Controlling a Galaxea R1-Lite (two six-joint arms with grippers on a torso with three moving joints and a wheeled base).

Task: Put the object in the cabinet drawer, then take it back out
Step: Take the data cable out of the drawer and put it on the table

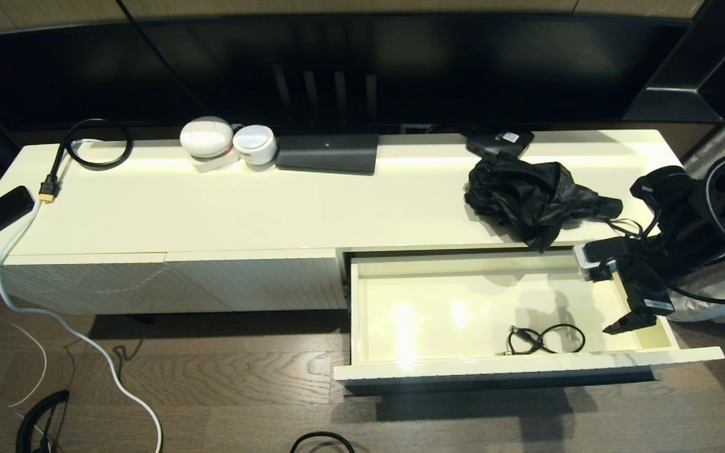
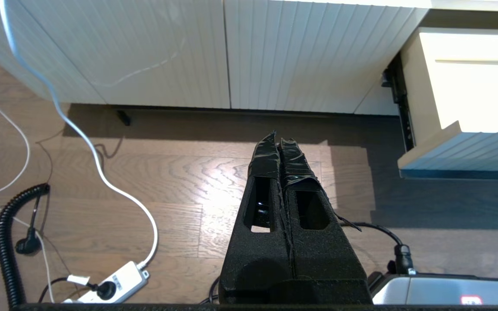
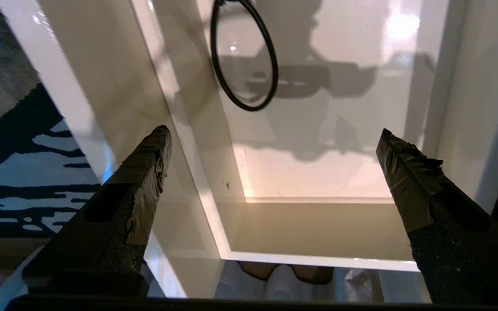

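A long, low cream-white cabinet [image 1: 211, 207] stands on a dark wood floor [image 1: 224, 390] in front of a black wall unit, and its top carries a crumpled black cloth [image 1: 532, 198], two white round devices [image 1: 227, 141], a flat dark grey box [image 1: 328, 153] and a black cable with a gold plug [image 1: 70, 157]. The cabinet drawer [image 1: 482, 368] is pulled fully out at the cabinet's right end, its smooth cream interior lit and glossy. The right gripper [image 1: 630, 324] hangs over the right end of the open drawer, just above the side wall, with its fingers [image 3: 145, 172] spread wide apart and nothing between them. The object, a thin black looped cable [image 1: 545, 340], lies on the drawer floor near the front wall, a little to the inner side of this gripper and apart from it; in the right wrist view one loop of the cable [image 3: 244, 56] shows ahead of the fingertips, beyond the drawer's side wall. The black cloth sits behind the gripper on the cabinet top, near the arm. The left gripper [image 2: 280, 140] is parked low over the floor, well apart from the drawer, its two fingers pressed together with nothing held; ahead of it are the ribbed cabinet panels [image 2: 275, 56], and off to its side a white cord [image 2: 93, 155] runs to a power strip [image 2: 110, 285] beside a coiled black cord [image 2: 4, 242].
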